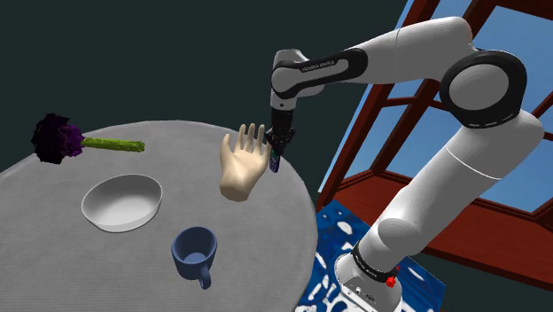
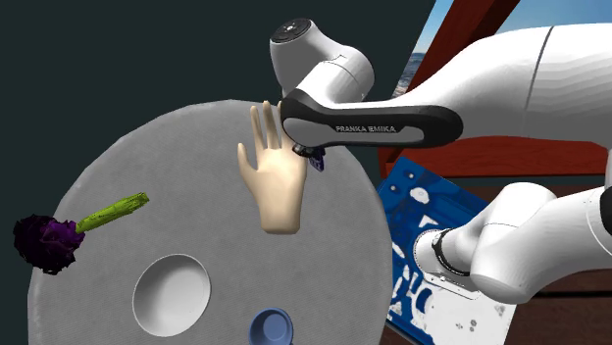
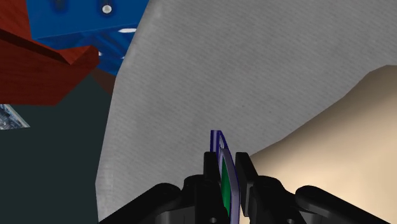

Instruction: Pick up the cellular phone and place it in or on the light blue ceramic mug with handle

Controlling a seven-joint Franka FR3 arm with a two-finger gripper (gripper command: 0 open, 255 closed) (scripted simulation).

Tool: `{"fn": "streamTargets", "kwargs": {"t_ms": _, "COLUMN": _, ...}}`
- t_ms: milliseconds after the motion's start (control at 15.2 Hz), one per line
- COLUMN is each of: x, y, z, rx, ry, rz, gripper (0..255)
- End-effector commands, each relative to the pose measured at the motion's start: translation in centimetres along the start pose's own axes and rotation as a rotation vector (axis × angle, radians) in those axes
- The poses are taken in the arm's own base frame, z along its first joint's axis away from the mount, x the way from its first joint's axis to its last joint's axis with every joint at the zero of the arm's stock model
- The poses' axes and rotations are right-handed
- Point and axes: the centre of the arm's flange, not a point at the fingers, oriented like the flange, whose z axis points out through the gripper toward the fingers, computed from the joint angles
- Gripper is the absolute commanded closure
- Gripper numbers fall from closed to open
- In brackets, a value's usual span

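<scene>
The black pincer [image 3: 227, 158] holds the thin blue phone with green screen [image 3: 224, 181] above the round grey worktop [image 1: 177, 146]. The next move is probably to carry it to the blue handled mug [image 1: 194, 252] on the worktop.

There is one round grey table [image 1: 177, 142], one blue mug [image 1: 195, 253] with a handle, one white bowl [image 1: 122, 202], one beige model hand [image 1: 242, 166], one dark purple flower [image 1: 66, 139] on a green stalk, one slim blue cellular phone [image 3: 225, 186], and one white arm [image 1: 479, 168] with one black gripper [image 3: 225, 159].

Grey table [image 1: 266, 235]: flower [image 1: 66, 140], white bowl [image 1: 122, 202], blue mug [image 1: 195, 253], beige mannequin hand [image 1: 241, 167].
</scene>
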Motion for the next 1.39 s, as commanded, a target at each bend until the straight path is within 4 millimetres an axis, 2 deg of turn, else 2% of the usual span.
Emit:
{"fn": "streamTargets", "kwargs": {"t_ms": 0, "x": -0.2, "y": -0.1, "z": -1.0, "rx": 0.0, "ry": 0.0, "rz": 0.0, "gripper": 255}}
{"fn": "streamTargets", "kwargs": {"t_ms": 1320, "x": -2.7, "y": -0.1, "z": -11.3, "rx": 0.0, "ry": 0.0, "rz": 0.0, "gripper": 255}}
